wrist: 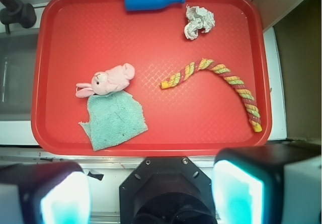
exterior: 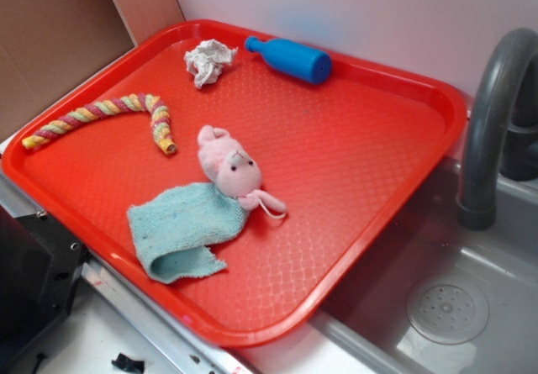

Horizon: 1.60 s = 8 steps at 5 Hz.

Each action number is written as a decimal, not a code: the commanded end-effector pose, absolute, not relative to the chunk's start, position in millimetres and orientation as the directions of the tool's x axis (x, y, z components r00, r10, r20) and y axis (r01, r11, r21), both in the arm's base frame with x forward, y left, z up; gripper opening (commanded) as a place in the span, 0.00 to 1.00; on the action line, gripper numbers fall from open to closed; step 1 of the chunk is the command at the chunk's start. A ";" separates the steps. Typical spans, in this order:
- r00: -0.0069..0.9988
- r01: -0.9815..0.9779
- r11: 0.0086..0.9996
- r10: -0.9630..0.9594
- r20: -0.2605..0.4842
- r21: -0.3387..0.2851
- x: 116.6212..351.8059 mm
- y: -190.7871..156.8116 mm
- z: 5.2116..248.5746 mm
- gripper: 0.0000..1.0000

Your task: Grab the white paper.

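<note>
Red tray [exterior: 403, 97] sits on the counter beside a grey sink [exterior: 471, 307] with a dark curved faucet [exterior: 492, 97]. The white paper [exterior: 208, 60] – small crumpled wad – lies in the far part of the tray in the exterior view, near the far rim, loose, nothing touching it. Just right of it lies a blue plastic bottle [exterior: 290, 58] on its side, neck pointing at the paper, a small gap between them.

Nearer and left of the paper: a braided rope toy [exterior: 109, 113], yellow-pink-green, bent in a curve, one end toward the left rim, the other hooked toward the tray centre. Apart from the paper.

Mid tray: a pink plush toy [exterior: 227, 168], lying down, its lower part on the edge of a light teal cloth [exterior: 181, 227] spread flat toward the near-left rim. Both are well apart from the paper.

Wrist view looks down from above the tray's edge. Paper [wrist: 198, 21] shows at top right, bottle [wrist: 151, 0] at top centre, rope [wrist: 221, 80] at right, plush [wrist: 108, 80] and cloth [wrist: 114, 121] at left.

The tool [wrist: 151, 194] is at the bottom of the wrist frame – two blurred fingers [wrist: 236, 194] spread wide apart, holding nothing, over the tray's edge opposite the paper, well away from it. The tool is not seen in the exterior view.
</note>
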<state>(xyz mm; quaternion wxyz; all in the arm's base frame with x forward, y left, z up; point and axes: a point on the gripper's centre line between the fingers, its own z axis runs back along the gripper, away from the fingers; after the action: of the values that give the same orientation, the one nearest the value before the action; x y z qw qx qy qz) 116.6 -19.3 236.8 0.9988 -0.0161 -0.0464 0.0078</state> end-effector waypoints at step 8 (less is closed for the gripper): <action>0.790 -0.554 0.829 0.552 0.268 -0.074 281.4 70.0 106.1 1.00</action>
<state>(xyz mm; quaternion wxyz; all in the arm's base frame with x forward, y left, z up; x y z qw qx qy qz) 274.7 61.7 85.1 0.9496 0.0077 -0.1026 0.2960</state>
